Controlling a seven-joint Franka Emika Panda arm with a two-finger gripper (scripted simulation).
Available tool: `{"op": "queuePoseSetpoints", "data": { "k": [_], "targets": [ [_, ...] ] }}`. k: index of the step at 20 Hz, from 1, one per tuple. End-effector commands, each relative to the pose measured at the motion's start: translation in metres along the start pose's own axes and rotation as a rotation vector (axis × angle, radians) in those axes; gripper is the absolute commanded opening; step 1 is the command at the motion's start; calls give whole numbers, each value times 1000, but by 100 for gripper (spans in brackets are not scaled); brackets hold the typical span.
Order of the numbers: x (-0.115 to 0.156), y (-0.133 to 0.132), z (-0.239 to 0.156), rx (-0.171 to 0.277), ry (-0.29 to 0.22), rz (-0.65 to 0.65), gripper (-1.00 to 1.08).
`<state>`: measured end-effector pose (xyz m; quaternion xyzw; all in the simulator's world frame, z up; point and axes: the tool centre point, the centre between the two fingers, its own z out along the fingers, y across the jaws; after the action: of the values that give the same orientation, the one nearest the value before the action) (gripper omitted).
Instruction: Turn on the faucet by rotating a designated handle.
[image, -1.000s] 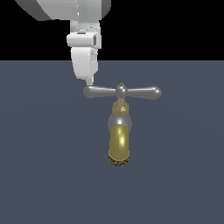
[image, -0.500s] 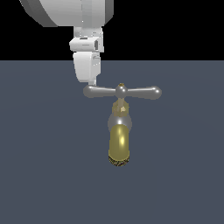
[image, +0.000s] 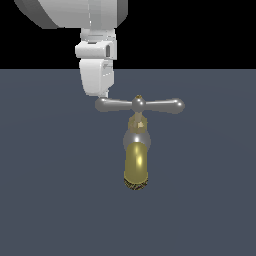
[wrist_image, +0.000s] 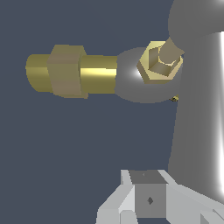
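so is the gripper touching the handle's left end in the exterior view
Cannot tell. In the exterior view the gripper meets the handle with no visible gap, but depth is unclear; the wrist view shows no contact point.

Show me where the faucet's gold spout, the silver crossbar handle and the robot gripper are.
spout (image: 136, 165), exterior view, middle of the brass tube.
handle (image: 160, 105), exterior view, the arm on that view's right.
gripper (image: 102, 95), exterior view, lower tip beside the handle's end.

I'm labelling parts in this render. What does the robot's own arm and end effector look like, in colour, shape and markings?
The arm is a fat, rounded, matte white shell with grey shading. Below it sits a boxy white block with a stepped collar, narrowing into the end effector. In the wrist view the end effector shows faceted pale grey surfaces and a darker grey square pad with a small diamond mark. No cables, logos or text are visible.
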<state>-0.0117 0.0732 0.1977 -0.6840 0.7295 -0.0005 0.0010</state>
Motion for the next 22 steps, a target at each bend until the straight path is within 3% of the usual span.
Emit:
{"op": "queuePoseSetpoints", "data": {
  "k": [1,20,22],
  "targets": [
    [-1,9,0,-2,1,0,-100],
    [-6,68,0,-2,1,0,-100],
    [-5,62,0,2,-2,4,-100]
  ]
}}
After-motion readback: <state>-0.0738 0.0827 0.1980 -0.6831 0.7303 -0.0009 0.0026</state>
